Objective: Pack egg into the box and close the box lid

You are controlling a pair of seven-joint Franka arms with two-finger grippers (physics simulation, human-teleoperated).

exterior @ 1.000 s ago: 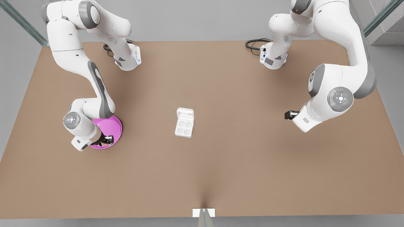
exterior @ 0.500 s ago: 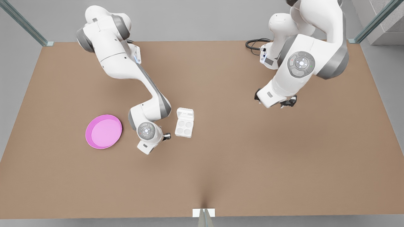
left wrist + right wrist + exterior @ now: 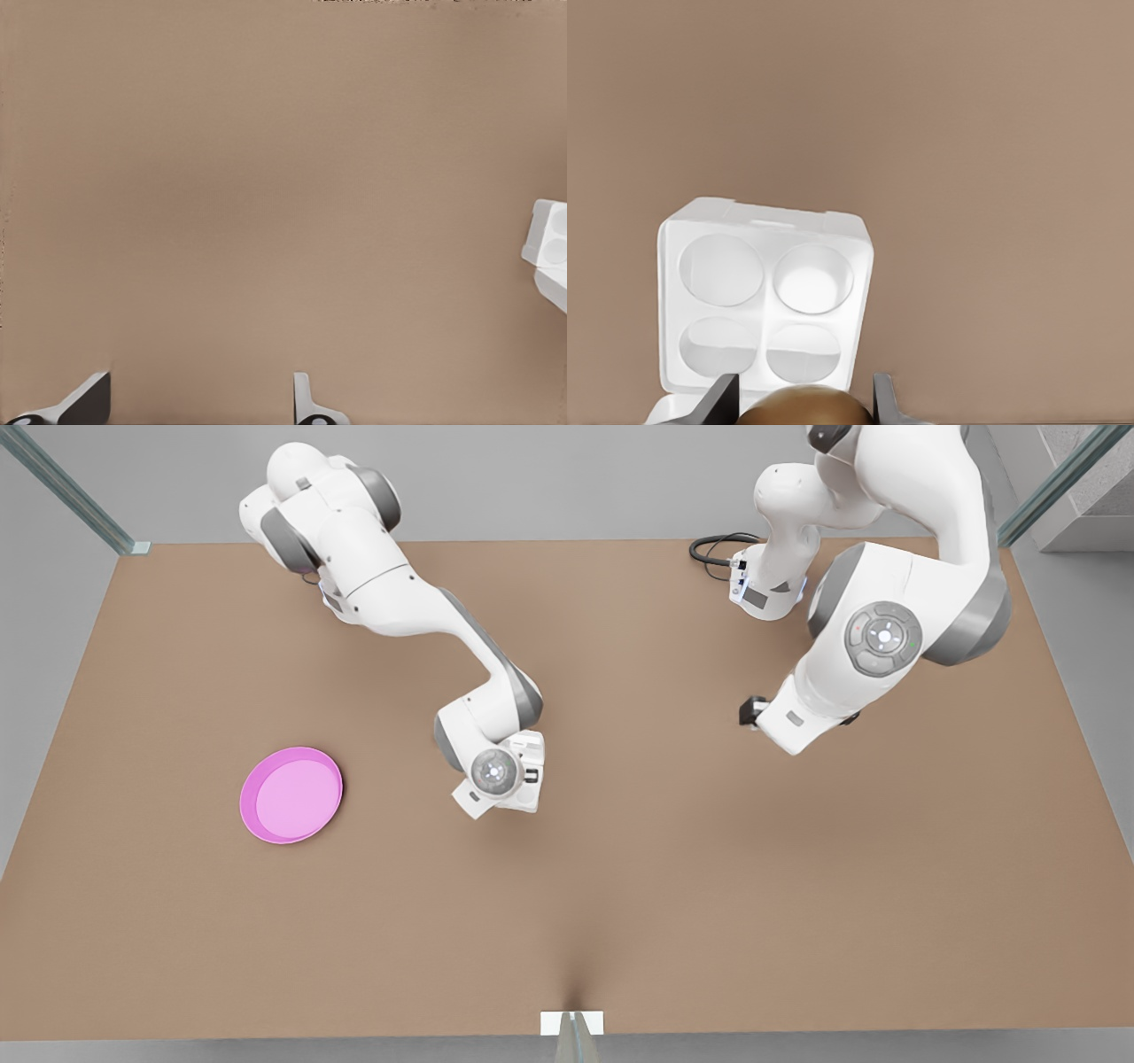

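The white box (image 3: 766, 301) lies with its four round cups bare and nothing in them. A strip of the box lid (image 3: 663, 413) shows beside it, folded open. My right gripper (image 3: 803, 382) hangs just above the box's edge, shut on the tan egg (image 3: 802, 405). In the front view that arm's wrist (image 3: 496, 772) covers the box at the table's middle. My left gripper (image 3: 752, 710) hovers open over bare table toward the front view's right, with the box (image 3: 551, 252) off to one side of it.
A round pink plate (image 3: 291, 794) with nothing on it sits toward the front view's left. The brown table (image 3: 673, 886) spreads wide around the box. Black cables (image 3: 713, 549) lie by the far arm base.
My right arm lifted off the pink plate with the egg and swung across to above the box. The left arm shifted inward, then slightly back.
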